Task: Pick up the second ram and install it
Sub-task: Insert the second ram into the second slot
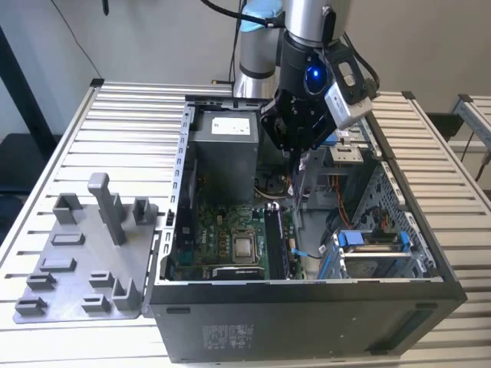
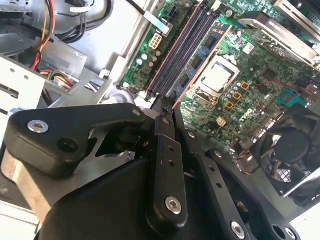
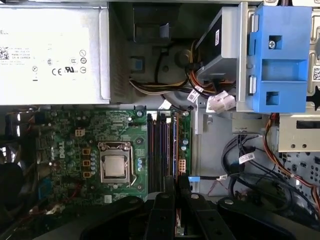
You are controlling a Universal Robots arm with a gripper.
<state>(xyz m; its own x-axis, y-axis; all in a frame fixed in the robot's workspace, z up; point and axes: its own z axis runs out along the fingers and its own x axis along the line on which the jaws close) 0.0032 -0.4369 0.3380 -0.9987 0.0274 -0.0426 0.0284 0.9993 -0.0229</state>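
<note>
**Robot arm poised over open computer case, memory card in its grip**

The end effector (image 1: 301,157) hangs inside the open computer case (image 1: 307,307), which lies on its side on the slatted tabletop (image 1: 115,123), toward the tabletop's far edge. Its fingers (image 2: 165,150) are drawn close together, pinching the second ram (image 1: 299,180), a thin dark strip held edge-on and pointing down toward the motherboard (image 3: 65,135). In both wrist views the fingertips sit directly above the near end of the memory slots (image 3: 160,150), the long parallel channels beside the square silver processor (image 3: 115,167); whether the card's lower edge touches a slot cannot be told. The power supply (image 1: 226,146) fills the case's far corner, a blue drive bracket (image 3: 275,55) stands opposite, and a grey plastic tray (image 1: 77,261) with upright blocks rests on the tabletop just beside the case, at the exterior view's left.
</note>
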